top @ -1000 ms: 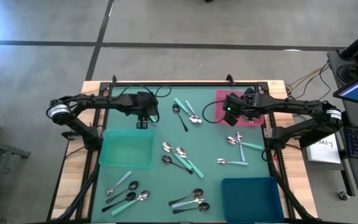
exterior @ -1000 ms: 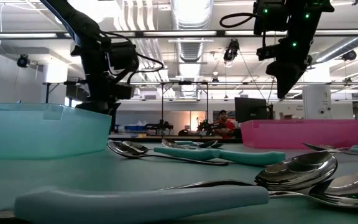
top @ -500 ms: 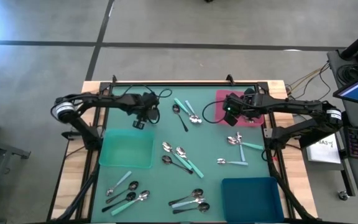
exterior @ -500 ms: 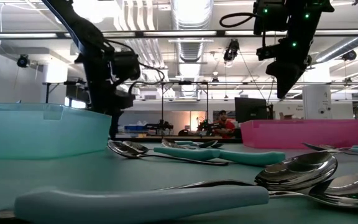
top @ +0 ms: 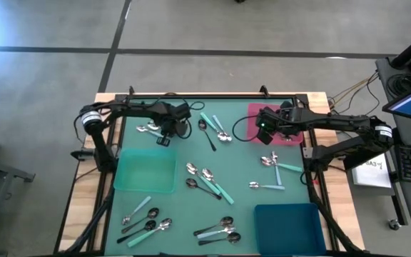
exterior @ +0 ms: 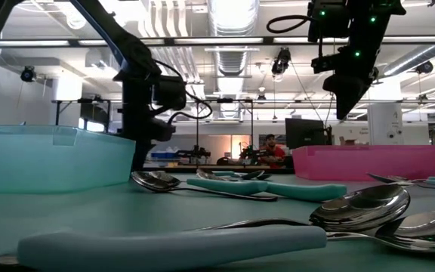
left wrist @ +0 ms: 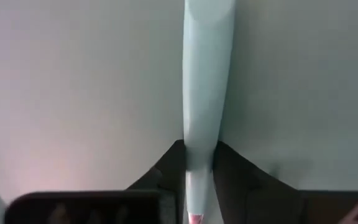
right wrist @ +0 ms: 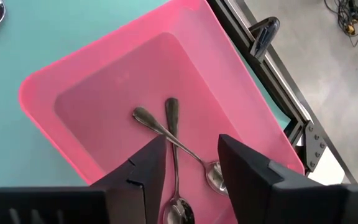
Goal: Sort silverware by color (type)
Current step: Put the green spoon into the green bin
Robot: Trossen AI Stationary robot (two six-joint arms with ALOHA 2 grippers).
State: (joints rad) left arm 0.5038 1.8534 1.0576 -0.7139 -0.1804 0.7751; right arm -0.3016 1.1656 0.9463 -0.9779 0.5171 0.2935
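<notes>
We saw the table [top: 130, 136] with three bins: one [top: 145, 173] at nine o'clock, one [top: 288, 220] at five, one [top: 252, 111] at two holding two crossed spoons [right wrist: 179, 155]. The right gripper [top: 264, 130] hung over that last bin's inner edge. The left gripper [top: 164, 137] sat at eleven, a spoon [left wrist: 207, 93] between its fingers, just behind the nine o'clock bin. Loose spoons [top: 207, 178] lay at centre, others at twelve, three, six and seven.

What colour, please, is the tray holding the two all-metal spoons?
Pink tray; right wrist view shows it best.
</notes>
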